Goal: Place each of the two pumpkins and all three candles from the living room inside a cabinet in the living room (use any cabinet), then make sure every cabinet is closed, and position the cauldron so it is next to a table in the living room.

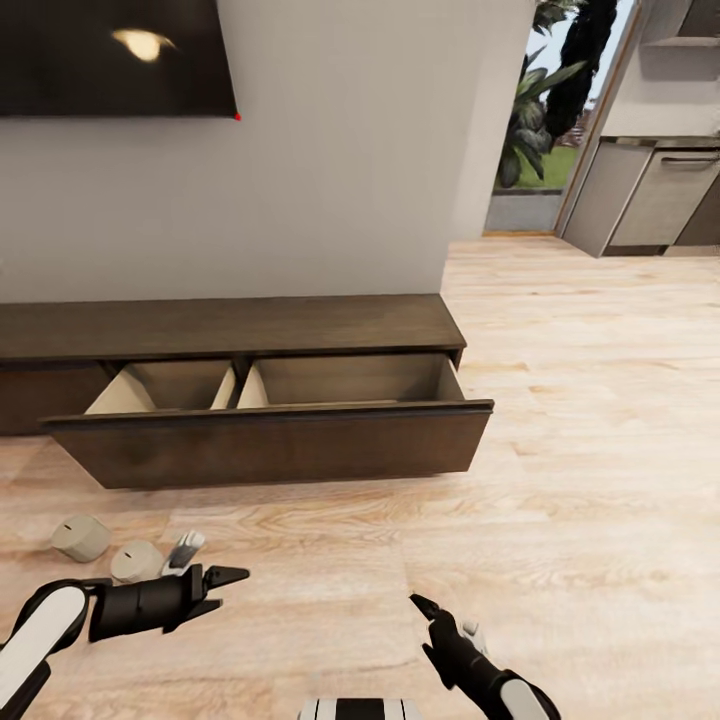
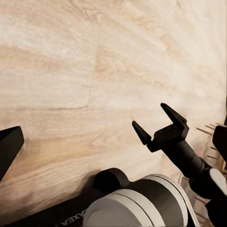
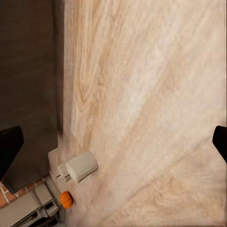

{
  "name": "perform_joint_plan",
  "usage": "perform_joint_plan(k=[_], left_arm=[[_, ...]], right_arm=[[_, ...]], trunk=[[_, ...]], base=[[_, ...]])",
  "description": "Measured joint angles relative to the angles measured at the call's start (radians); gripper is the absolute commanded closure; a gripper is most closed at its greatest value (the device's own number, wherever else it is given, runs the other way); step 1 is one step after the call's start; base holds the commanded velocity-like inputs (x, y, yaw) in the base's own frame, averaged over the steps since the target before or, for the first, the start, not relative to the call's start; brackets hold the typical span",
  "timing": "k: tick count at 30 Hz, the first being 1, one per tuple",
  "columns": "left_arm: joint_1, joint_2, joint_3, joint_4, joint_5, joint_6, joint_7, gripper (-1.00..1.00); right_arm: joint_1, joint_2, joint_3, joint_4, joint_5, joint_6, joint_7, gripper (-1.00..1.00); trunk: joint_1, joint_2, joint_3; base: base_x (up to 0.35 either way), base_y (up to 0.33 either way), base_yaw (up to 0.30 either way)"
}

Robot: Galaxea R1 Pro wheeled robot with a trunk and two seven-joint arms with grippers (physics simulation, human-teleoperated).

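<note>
The long dark brown cabinet (image 1: 230,330) stands against the wall with its wide drawer (image 1: 270,445) pulled out, and the pale interior that shows holds nothing. Two grey-beige candles (image 1: 81,537) (image 1: 135,560) sit on the floor in front of its left end. My left gripper (image 1: 232,588) is open just right of them. My right gripper (image 1: 428,620) (image 2: 158,125) hangs open over bare floor. In the right wrist view the candles (image 3: 78,166) lie by the cabinet (image 3: 28,85), with one orange pumpkin (image 3: 66,199) beyond them.
Light wood floor (image 1: 560,420) stretches to the right toward a doorway with plants (image 1: 540,110) and grey kitchen units (image 1: 650,195). A dark TV (image 1: 115,55) hangs on the white wall above the cabinet. Brickwork (image 3: 9,194) shows near the pumpkin.
</note>
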Motion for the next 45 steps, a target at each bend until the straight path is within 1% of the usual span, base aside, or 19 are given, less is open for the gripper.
perform_joint_plan(k=[3,6,10,14,17,22,23,25,28,30,32,34,35,38,39,41,43,45], left_arm=[[0.001,-0.001,0.000,0.015,0.000,0.000,0.042,-1.00],[0.002,-0.001,-0.001,0.024,0.000,0.000,0.058,-1.00],[0.003,-0.002,-0.007,0.033,-0.001,-0.001,0.063,-1.00],[0.003,-0.003,-0.011,0.036,-0.001,-0.001,0.064,-1.00],[0.003,-0.003,-0.012,0.036,-0.001,-0.001,0.063,-1.00],[0.003,-0.003,-0.013,0.036,0.001,0.000,0.063,-1.00],[0.003,-0.003,-0.014,0.036,0.001,0.000,0.063,-1.00],[0.003,-0.003,-0.024,0.036,0.001,-0.001,0.063,-1.00],[0.003,-0.004,-0.037,0.036,-0.001,-0.001,0.064,-1.00],[0.003,-0.006,-0.047,0.036,-0.002,-0.001,0.064,-1.00],[0.003,-0.008,-0.051,0.036,-0.002,-0.002,0.063,-1.00],[0.003,-0.009,-0.053,0.036,-0.002,-0.001,0.063,-1.00],[0.003,-0.009,-0.053,0.036,-0.002,-0.001,0.063,-1.00],[0.003,-0.009,-0.054,0.036,-0.002,-0.001,0.063,-1.00],[0.003,-0.011,-0.054,0.036,-0.001,-0.001,0.063,-1.00],[0.003,-0.023,-0.055,0.036,-0.001,-0.001,0.064,-1.00],[0.003,-0.036,-0.055,0.036,-0.002,-0.001,0.064,-1.00],[0.003,-0.044,-0.056,0.036,-0.003,-0.001,0.064,-1.00]], right_arm=[[0.011,-0.016,0.001,0.001,-0.001,0.001,0.001,-1.00],[0.019,-0.022,-0.002,0.000,-0.007,0.000,0.004,-1.00],[0.021,-0.027,-0.006,0.000,-0.008,0.002,0.022,-1.00],[0.022,-0.046,-0.008,0.000,-0.010,0.006,0.034,-1.00],[0.022,-0.052,-0.010,0.002,-0.011,0.001,0.036,-1.00],[0.023,-0.053,-0.014,0.004,-0.010,-0.035,0.040,-1.00],[0.023,-0.052,-0.014,0.009,-0.009,-0.055,0.040,-1.00],[0.023,-0.054,-0.015,0.015,-0.009,-0.080,0.040,-1.00],[0.023,-0.058,-0.016,0.019,-0.009,-0.093,0.041,-1.00],[0.023,-0.077,-0.016,0.021,-0.010,-0.098,0.042,-1.00],[0.023,-0.101,-0.016,0.023,-0.011,-0.100,0.042,-1.00],[0.023,-0.111,-0.017,0.038,-0.016,-0.106,0.041,-1.00],[0.023,-0.111,-0.017,0.043,-0.017,-0.110,0.041,-1.00],[0.023,-0.110,-0.016,0.064,-0.021,-0.177,0.041,-1.00],[0.023,-0.109,-0.015,0.068,-0.019,-0.210,0.040,-1.00],[0.023,-0.109,-0.011,0.075,-0.016,-0.257,0.036,-1.00],[0.023,-0.109,-0.008,0.079,-0.014,-0.283,0.034,-1.00],[0.023,-0.107,-0.004,0.081,-0.011,-0.295,0.034,-1.00]], trunk=[[-0.001,0.001,0.012],[-0.003,0.001,0.023],[-0.005,0.002,0.039],[-0.006,0.003,0.054],[-0.008,0.004,0.066],[-0.010,0.005,0.085],[-0.010,0.005,0.089],[-0.011,0.006,0.097],[-0.013,0.007,0.108],[-0.014,0.007,0.116],[-0.021,0.021,0.122],[-0.029,0.035,0.129],[-0.033,0.042,0.132],[-0.044,0.063,0.141],[-0.048,0.070,0.144],[-0.056,0.084,0.151],[-0.063,0.098,0.157],[-0.071,0.112,0.163]], base=[[0.000,0.000,0.000],[0.000,0.000,0.000],[0.000,0.000,0.000],[0.000,0.000,0.000],[0.000,0.000,0.000],[0.000,0.000,0.000],[0.000,0.000,0.000],[0.000,0.000,0.000],[0.000,0.000,0.000],[0.000,0.000,0.000],[0.000,0.000,0.000],[0.000,0.000,0.000],[0.000,0.000,0.000],[0.000,0.000,0.000],[0.000,0.000,0.000],[0.000,0.000,0.000],[0.000,0.000,0.000],[0.000,0.000,0.000]])
